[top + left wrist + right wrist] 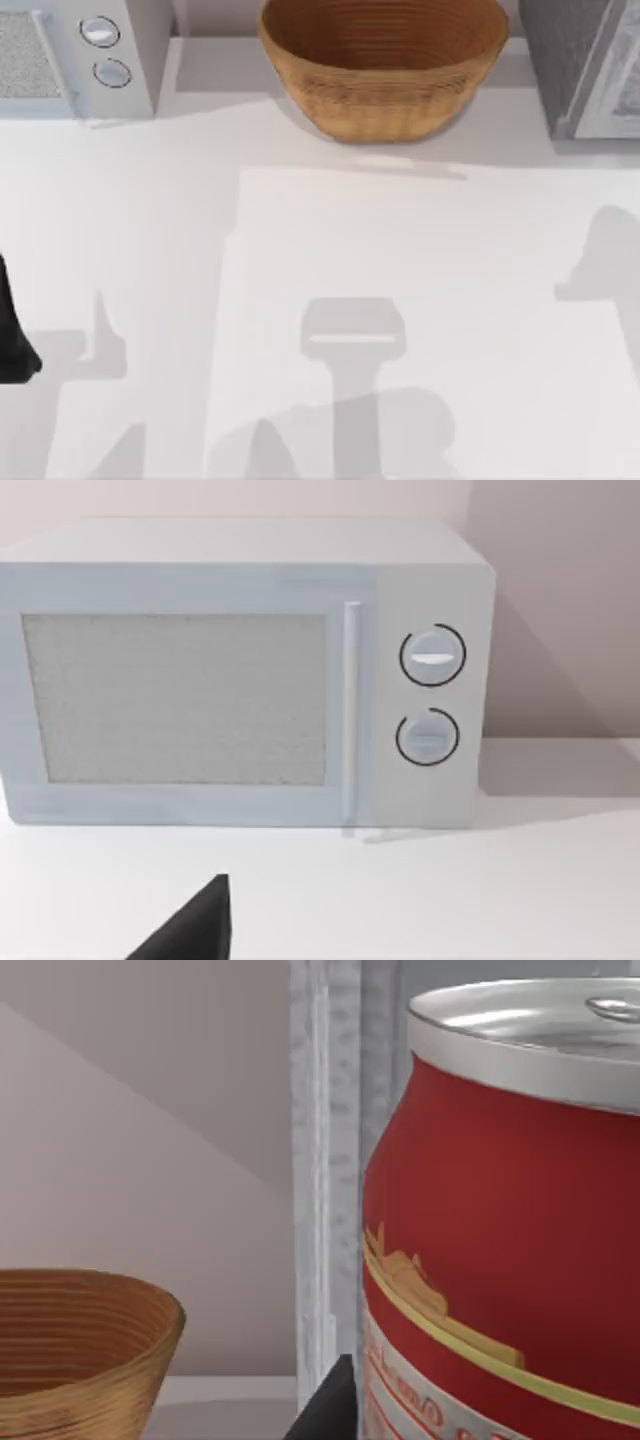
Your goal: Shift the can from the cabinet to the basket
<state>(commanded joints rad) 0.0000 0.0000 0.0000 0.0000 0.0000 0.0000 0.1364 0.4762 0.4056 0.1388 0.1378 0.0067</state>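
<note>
white table (150, 220); pale pinkish wall (560, 600); white microwave (240, 670) at far left

Rendered kitchen-like counter: white microwave (85, 55) at 11 o'clock, wicker basket (384, 75) at 12, grey cabinet (580, 65) at 1.

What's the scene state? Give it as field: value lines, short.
can: red, upright, close to the right wrist camera, beside the cabinet's pale frame
basket: wicker, far centre of the table, nothing visible inside
cabinet: dark grey, table's far right corner
white box: two round knobs, far left corner
left gripper: dark tip in the left wrist view, facing the white box
right gripper: dark tip in the right wrist view, next to the can
task status: can not yet in basket
</note>
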